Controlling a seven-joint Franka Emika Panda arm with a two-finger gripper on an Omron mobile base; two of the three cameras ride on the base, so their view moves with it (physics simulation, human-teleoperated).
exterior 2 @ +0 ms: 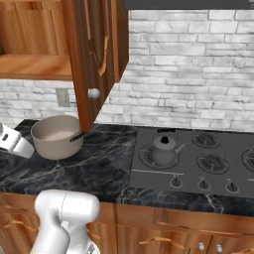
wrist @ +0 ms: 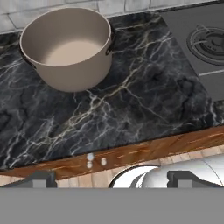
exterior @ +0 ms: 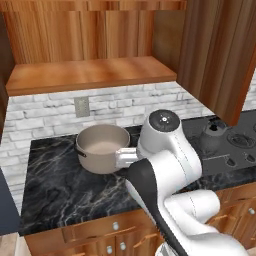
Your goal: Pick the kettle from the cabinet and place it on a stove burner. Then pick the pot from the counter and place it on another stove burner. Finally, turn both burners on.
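In the left base view the pot (exterior: 102, 148) stands on the black marble counter (exterior: 65, 195) under the open cabinet (exterior: 90, 75), with the arm's wrist just to its right, and the kettle (exterior: 212, 135) already sits on a stove burner at the far right. In the right base view the kettle (exterior 2: 165, 149) rests on the near-left burner (exterior 2: 158, 158) of the cooktop, while the pot (exterior 2: 57, 136) sits well to its left on the counter (exterior 2: 99, 163), beside the hanging cabinet door (exterior 2: 94, 64); the remaining burners, such as the one behind (exterior 2: 206, 140), stand free. In the hand view the fingers (wrist: 112, 179) are spread wide and hold nothing, their tips (wrist: 41, 178) low at the bottom edge; the pot (wrist: 68, 48) lies ahead of them and off to the upper left, well apart, rim up, one dark side handle (wrist: 109, 43) on its right flank. Judged from this, the next move is a reach forward and left to bring the fingers over the pot's rim.
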